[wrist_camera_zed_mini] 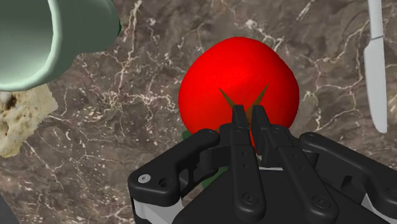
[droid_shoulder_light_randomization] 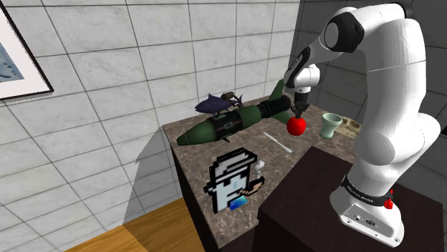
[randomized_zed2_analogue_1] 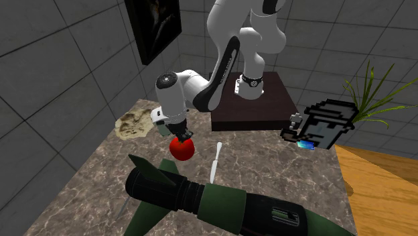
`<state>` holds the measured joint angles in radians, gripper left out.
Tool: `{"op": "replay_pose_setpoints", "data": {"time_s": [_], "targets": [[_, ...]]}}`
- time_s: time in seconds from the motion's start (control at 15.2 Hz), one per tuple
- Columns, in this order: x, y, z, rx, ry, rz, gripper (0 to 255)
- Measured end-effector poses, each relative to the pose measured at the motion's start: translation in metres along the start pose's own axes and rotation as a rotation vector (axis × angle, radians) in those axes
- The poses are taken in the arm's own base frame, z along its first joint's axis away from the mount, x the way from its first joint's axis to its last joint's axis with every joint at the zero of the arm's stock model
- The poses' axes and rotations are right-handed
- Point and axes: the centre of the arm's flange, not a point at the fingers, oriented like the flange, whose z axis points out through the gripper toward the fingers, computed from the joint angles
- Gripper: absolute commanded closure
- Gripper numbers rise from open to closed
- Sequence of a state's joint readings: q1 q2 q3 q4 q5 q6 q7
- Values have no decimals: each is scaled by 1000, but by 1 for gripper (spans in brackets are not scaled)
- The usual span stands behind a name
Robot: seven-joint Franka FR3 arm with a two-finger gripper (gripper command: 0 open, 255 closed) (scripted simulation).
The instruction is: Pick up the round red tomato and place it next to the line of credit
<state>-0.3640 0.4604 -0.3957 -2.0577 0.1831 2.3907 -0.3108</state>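
Note:
A round red tomato [droid_shoulder_light_randomization: 296, 126] [randomized_zed2_analogue_1: 181, 149] [wrist_camera_zed_mini: 238, 86] with a green stem hangs just over the dark marble counter [droid_shoulder_light_randomization: 215, 150], near its far end. My gripper [droid_shoulder_light_randomization: 298, 109] [randomized_zed2_analogue_1: 179, 134] [wrist_camera_zed_mini: 249, 118] comes straight down on it, shut on the stem at its top, with the black fingers [wrist_camera_zed_mini: 238, 127] almost touching. A small blue card [droid_shoulder_light_randomization: 240, 202] [randomized_zed2_analogue_1: 306, 144] lies at the foot of a black-and-white pixelated figure [droid_shoulder_light_randomization: 233, 179] [randomized_zed2_analogue_1: 326, 123], at the counter's other end beside my stand.
A big dark green rocket [droid_shoulder_light_randomization: 229, 123] [randomized_zed2_analogue_1: 221, 204] lies across the counter, with a purple fish [droid_shoulder_light_randomization: 217, 104] behind it. A white knife [droid_shoulder_light_randomization: 276, 141] [randomized_zed2_analogue_1: 216, 163] [wrist_camera_zed_mini: 376, 70] lies close to the tomato. A pale green cup [droid_shoulder_light_randomization: 330, 126] [wrist_camera_zed_mini: 44, 38] and a beige lump [randomized_zed2_analogue_1: 136, 124] [wrist_camera_zed_mini: 19, 124] are also nearby.

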Motion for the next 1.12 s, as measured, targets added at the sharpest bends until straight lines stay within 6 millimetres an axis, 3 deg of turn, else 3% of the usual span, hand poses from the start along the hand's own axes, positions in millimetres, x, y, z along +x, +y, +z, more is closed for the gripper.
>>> {"op": "replay_pose_setpoints", "data": {"time_s": [0.4,1.12], "targets": [[0,0,-2,0,-1,0,255],[-6,1,-57,0,-2,0,255]]}}
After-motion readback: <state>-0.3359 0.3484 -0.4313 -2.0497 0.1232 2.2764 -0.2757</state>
